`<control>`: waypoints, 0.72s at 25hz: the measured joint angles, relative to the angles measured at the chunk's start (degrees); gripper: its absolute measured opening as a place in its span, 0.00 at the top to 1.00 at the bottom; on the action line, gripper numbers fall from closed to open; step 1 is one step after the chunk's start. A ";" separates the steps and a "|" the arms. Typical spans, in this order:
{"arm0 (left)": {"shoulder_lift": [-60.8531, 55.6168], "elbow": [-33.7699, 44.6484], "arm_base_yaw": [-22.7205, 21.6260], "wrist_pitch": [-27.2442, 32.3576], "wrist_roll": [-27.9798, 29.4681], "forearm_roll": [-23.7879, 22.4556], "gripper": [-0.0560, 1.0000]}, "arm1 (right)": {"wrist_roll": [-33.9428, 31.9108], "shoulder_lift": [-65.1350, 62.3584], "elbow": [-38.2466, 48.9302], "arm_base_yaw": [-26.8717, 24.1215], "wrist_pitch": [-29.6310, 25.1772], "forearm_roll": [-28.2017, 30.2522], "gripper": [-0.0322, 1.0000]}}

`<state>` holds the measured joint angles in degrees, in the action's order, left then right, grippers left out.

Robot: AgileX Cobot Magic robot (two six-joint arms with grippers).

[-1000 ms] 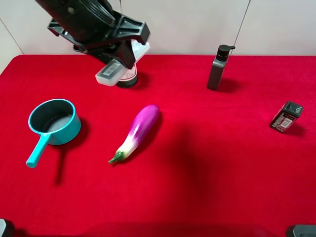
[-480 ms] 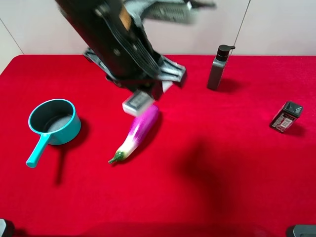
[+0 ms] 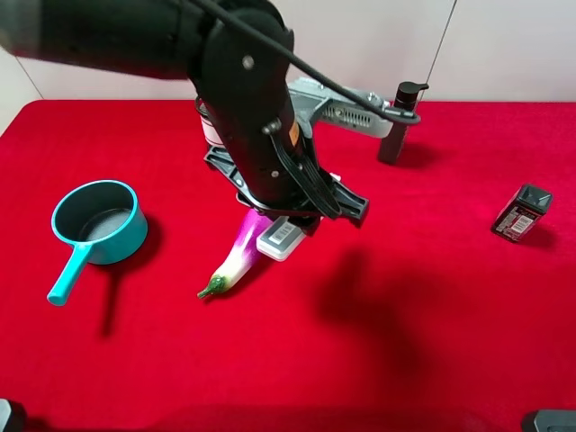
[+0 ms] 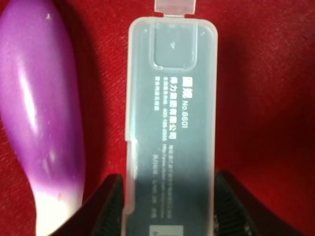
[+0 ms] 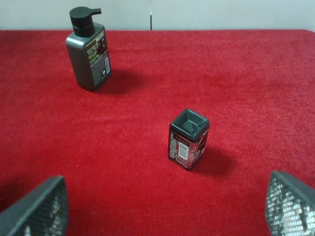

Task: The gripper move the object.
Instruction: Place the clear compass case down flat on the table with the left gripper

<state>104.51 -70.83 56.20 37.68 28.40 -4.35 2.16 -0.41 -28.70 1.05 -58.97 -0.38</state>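
Left jaws clamp the clear case (image 4: pixel 172 123) just beside the eggplant (image 4: pixel 44 113); releasing it on the table (image 4: pixel 266 98) seemingly remains; right jaws stand apart.

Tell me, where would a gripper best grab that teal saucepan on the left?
Probably the handle, taken from straight above with the jaws closing across its narrow width. The teal saucepan stands upright and its bowl looks too wide to span. The handle sticks out low and straight, with bare red cloth on both sides, so fingers have room to come down.
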 joint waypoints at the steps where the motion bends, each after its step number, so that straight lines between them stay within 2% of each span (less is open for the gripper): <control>1: 0.68 0.00 0.00 -0.51 0.03 0.05 0.57 | 0.00 0.00 0.00 0.00 0.00 0.00 0.38; 18: 11.23 0.00 0.00 -7.34 1.17 -0.13 0.57 | 0.00 0.00 0.00 0.00 0.00 0.00 0.38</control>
<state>115.74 -70.83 56.20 30.34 29.57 -4.48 2.16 -0.41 -28.70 1.05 -58.97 -0.38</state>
